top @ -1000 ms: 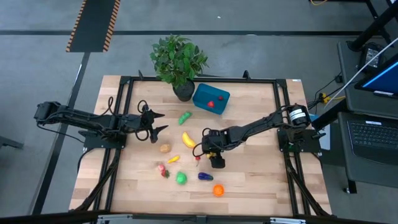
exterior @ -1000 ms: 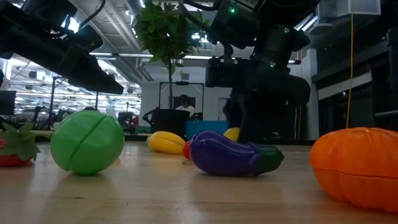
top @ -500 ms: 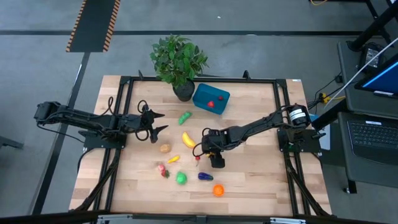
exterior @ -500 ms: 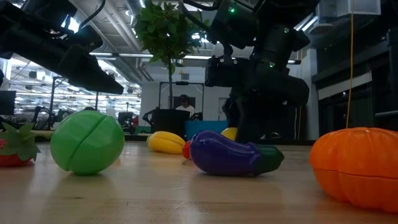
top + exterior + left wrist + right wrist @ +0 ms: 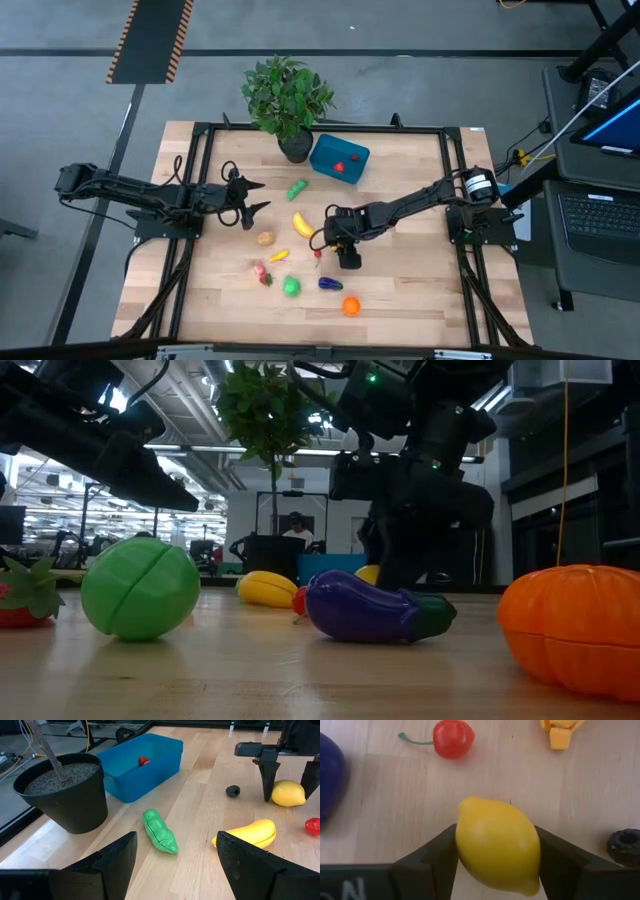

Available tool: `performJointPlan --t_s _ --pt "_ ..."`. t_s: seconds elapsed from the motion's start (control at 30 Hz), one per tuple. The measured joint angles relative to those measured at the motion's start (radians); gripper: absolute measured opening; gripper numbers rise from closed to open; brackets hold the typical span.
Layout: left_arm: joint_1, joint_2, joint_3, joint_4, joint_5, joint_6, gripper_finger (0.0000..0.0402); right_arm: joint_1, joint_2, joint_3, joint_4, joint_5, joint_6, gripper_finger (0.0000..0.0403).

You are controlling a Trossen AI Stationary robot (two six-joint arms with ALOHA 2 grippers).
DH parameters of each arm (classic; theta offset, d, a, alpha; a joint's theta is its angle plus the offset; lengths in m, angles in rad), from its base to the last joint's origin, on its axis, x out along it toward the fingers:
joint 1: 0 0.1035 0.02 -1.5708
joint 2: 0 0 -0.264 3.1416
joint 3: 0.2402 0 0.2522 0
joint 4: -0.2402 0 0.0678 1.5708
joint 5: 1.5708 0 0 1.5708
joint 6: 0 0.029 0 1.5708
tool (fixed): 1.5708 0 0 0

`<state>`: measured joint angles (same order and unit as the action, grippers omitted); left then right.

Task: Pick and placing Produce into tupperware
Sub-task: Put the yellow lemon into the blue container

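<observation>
A yellow lemon [image 5: 497, 845] lies on the table mid-right, between the fingers of my right gripper [image 5: 327, 241], which is shut on it. Other produce is scattered around: a red cherry [image 5: 452, 738], a banana [image 5: 301, 223], a green pod [image 5: 297, 189], a tan piece [image 5: 265, 238], a strawberry [image 5: 262, 272], a green ball [image 5: 291, 287], an eggplant [image 5: 330, 284] and an orange piece [image 5: 351, 306]. The teal tupperware [image 5: 340, 158] stands at the far middle with a red piece [image 5: 144, 760] in it. My left gripper [image 5: 255, 197] hovers open at the left, touching nothing. My right gripper pinches the lemon between its two fingers, one on each side of its belly [image 5: 462, 847]. The fingers [image 5: 265, 782] slant down at it from above, from the table's right side. The lemon rests on the table top.
A potted plant [image 5: 288, 100] in a dark pot [image 5: 65, 790] stands beside the tupperware at the far edge. A small dark knobbly piece [image 5: 232, 791] and yellow bits [image 5: 560, 732] lie near the lemon. Black frame rails [image 5: 450, 200] border the wooden table.
In the low view my right gripper's fingers have drawn in a little around the lemon. The gripper has kept its place, and the lemon has not moved.
</observation>
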<state>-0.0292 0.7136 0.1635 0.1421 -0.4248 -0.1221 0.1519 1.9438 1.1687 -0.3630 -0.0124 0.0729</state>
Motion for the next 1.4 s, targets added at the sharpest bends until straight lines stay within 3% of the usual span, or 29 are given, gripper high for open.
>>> performJointPlan --t_s 0.37,0.7,1.03,1.2,1.4 --pt "0.000 0.000 0.000 0.000 0.000 0.000 0.0265 -0.012 -0.035 0.011 -0.016 -0.001 0.052 0.0219" --pt "0.000 0.000 0.000 0.000 0.000 0.001 0.0265 -0.019 -0.221 0.024 -0.130 -0.006 0.055 0.0219" --pt "0.000 0.000 0.000 0.000 0.000 0.000 0.0265 -0.020 -0.424 0.018 -0.382 0.197 0.083 0.0219" --pt "0.000 0.000 0.000 0.005 0.000 0.001 0.0265 -0.025 -0.545 -0.080 -0.366 0.231 0.102 0.0219" --pt "0.000 0.000 0.000 0.008 0.000 0.000 0.0265 -0.048 -0.717 -0.294 -0.233 0.257 0.136 0.0219"
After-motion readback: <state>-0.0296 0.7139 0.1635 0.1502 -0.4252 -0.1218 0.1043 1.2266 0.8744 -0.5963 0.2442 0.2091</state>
